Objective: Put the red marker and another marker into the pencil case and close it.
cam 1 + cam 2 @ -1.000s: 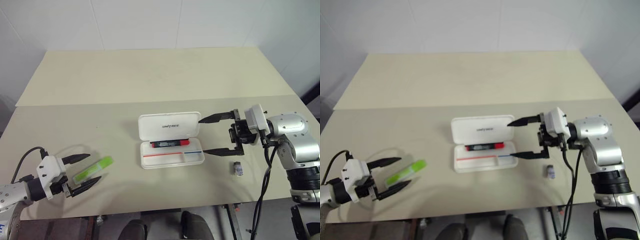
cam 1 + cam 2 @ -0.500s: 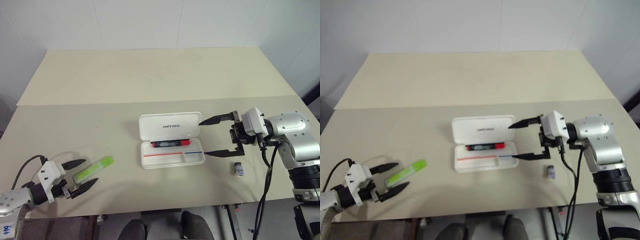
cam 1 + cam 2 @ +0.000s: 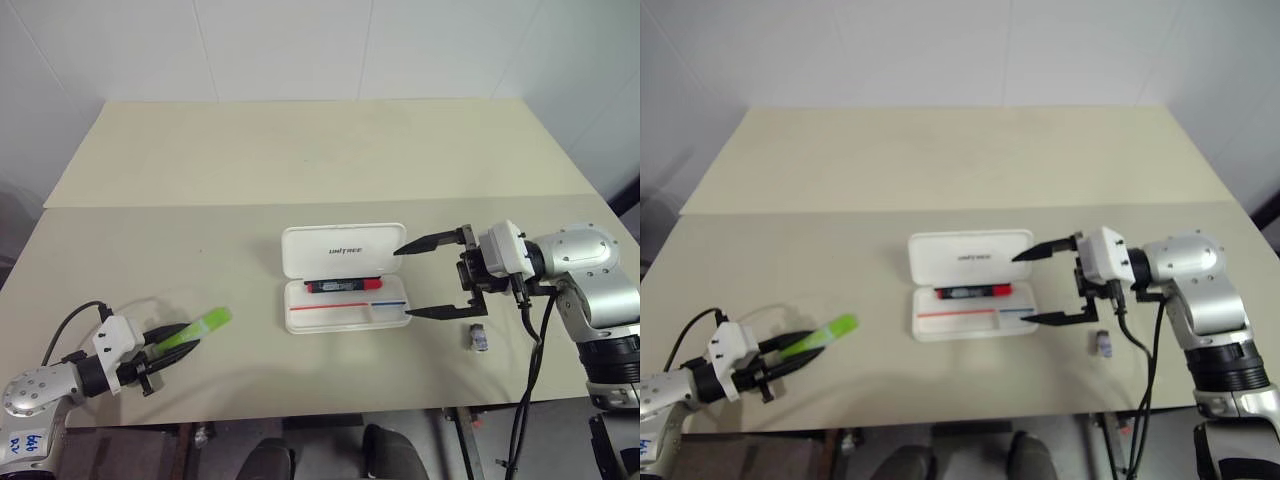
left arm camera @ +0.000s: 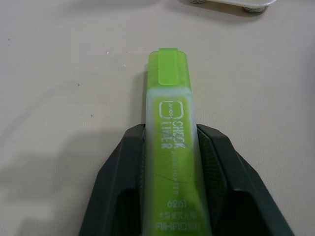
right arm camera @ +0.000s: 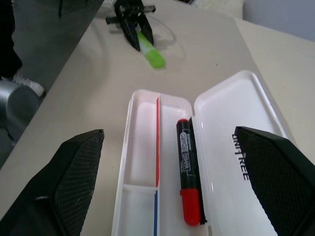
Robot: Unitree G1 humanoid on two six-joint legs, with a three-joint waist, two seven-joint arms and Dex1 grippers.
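My left gripper is clamped on the light-green highlighter — its two black fingers press the flat barrel's two narrow edges near the tail end, cap pointing away from me. The highlighter lies near the table's front left corner, well apart from the pencil case. It looks light, stiff and smooth; I judge the translucent plastic could slip or twist if pinched too near the end, so a hold closer to mid-barrel would be steadier. The white case sits open at the middle of the table's front half, lid printed "UNITREE" folded back flat, and the red marker already lies in the tray along the hinge side, beside the red and blue stripe. My right gripper hangs wide open beside the case's right end, one finger by the lid, one by the tray — holding nothing. A small dark object rests on the table just beside it.
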